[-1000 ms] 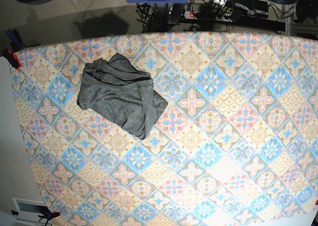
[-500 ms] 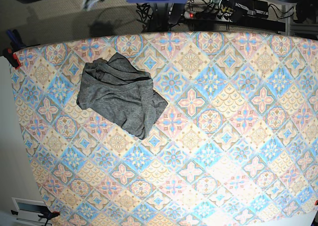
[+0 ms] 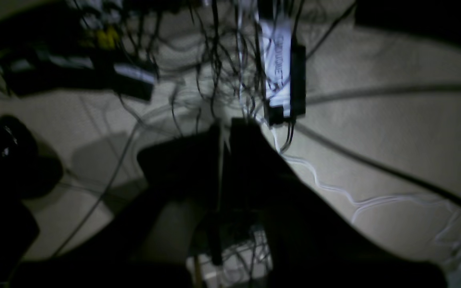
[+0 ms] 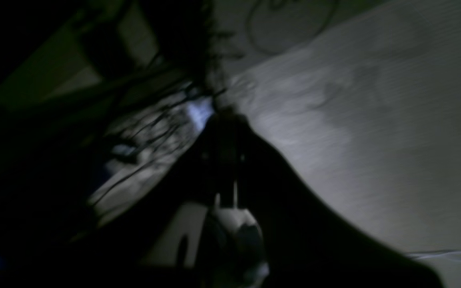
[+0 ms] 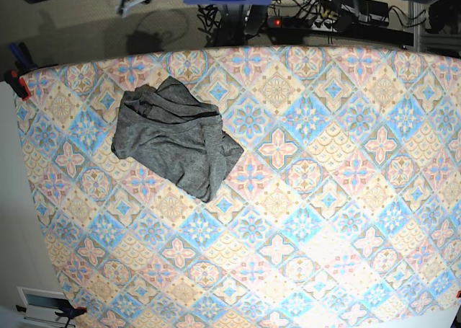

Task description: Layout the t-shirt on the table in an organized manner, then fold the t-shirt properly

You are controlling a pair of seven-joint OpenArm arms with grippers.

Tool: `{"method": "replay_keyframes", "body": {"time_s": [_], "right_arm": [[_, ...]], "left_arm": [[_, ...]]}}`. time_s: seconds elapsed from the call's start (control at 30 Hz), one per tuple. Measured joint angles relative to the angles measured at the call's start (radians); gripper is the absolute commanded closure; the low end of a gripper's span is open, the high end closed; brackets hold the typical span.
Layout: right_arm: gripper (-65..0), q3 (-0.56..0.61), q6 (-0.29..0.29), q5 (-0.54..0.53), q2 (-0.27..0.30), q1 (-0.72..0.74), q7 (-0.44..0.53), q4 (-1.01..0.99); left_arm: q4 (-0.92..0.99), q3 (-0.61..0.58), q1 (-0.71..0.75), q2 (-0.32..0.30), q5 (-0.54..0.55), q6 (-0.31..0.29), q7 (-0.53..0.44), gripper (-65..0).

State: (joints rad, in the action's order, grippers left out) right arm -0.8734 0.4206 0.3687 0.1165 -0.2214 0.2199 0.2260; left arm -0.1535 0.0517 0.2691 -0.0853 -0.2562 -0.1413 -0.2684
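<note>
the t-shirt (image 5: 173, 137) is lying bunched up and wrinkled on the table (image 5: 324, 198), twd the far-left part in the base view, well apart from the right half of the patterned cloth. it is not being touched by anything. folds are being shown across its top edge, w/ a corner pointing twd the table's middle.

the left gripper (image 3: 225, 127) is being seen as a dark shape in its wrist view, jaws pressed together, nothing between them; below it a floor w/ a tangle of cables (image 3: 214, 60) and a power strip (image 3: 280, 72) is being shown, blurred. the right gripper (image 4: 225, 120) is likewise clenched and empty, being held over pale floor (image 4: 354, 120); that view is dim and blurred.

both grippers are being partly shown at the top edge of the base view.
</note>
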Motion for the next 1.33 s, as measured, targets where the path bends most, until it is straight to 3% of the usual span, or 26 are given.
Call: {"method": "replay_keyframes", "body": {"time_s": [0.07,0.13,0.23,0.33,0.4,0.53,0.77,0.93,1.13,1.33], "right_arm": [[0.0,0.000,0.000,0.013,0.008,0.003,0.011,0.001],[0.0,0.000,-0.035,0.072,0.004,0.003,0.007,0.002],[0.0,0.000,-0.201,0.173,-0.020,0.001,-0.001,-0.006],[0.0,0.000,-0.356,0.238,-0.016,-0.003,0.005,-0.010],[0.0,-0.001,-0.385,0.262,-0.003,0.019,0.042,-0.010],[0.0,-0.001,-0.381,0.261,0.000,0.104,0.103,-0.030],[0.0,-0.003,-0.381,0.264,-0.020,0.064,0.047,-0.117],[0.0,-0.005,-0.389,0.261,-0.048,0.118,0.106,-0.095],[0.0,-0.005,-0.380,0.262,-0.060,0.077,0.065,-0.109],[0.0,-0.005,-0.384,0.261,-0.050,0.103,0.087,-0.102]], "left_arm": [[0.095,0.000,-0.055,-0.001,0.001,0.029,-0.077,-2.8],[0.153,0.000,-0.106,0.000,0.001,0.113,-0.113,-2.8],[0.150,-0.004,-0.144,-0.001,-0.002,0.236,-0.163,-2.8],[0.150,-0.006,-0.158,-0.003,-0.003,0.251,-0.158,-2.8],[0.151,-0.006,-0.162,-0.003,-0.003,0.251,-0.156,-2.9],[0.154,-0.006,-0.181,-0.001,-0.006,0.250,-0.150,-2.9],[0.153,-0.007,-0.225,-0.003,-0.006,0.251,-0.153,-2.9],[0.153,-0.007,-0.227,-0.014,-0.006,0.251,-0.153,-2.9],[0.153,-0.007,-0.227,-0.014,-0.006,0.251,-0.150,-2.9],[0.153,-0.007,-0.229,-0.011,-0.006,0.251,-0.151,-2.9]]}}
